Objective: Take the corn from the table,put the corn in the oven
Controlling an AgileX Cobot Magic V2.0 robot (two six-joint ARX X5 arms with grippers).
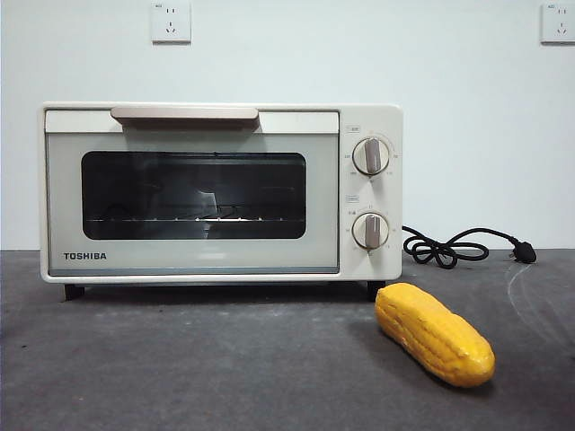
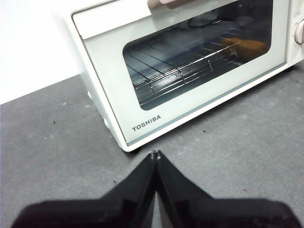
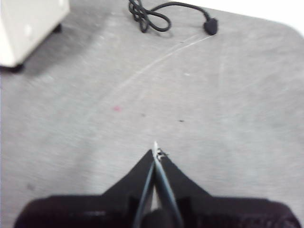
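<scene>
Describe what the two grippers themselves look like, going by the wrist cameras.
The left gripper has two matte black jaws, wedge-shaped, tapering from a broad black base to fine tips. The right gripper has the same black tapered form, with a pale, bluish strip along the jaws' inner edges. No cables, markings or labels show on either.

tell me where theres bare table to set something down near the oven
The table is bare in front of the oven door, out to the view's left edge. Another bare stretch lies right of the corn, forward of the coiled cord. It is tightest at the oven's knob-side front corner, where the corn lies.
</scene>
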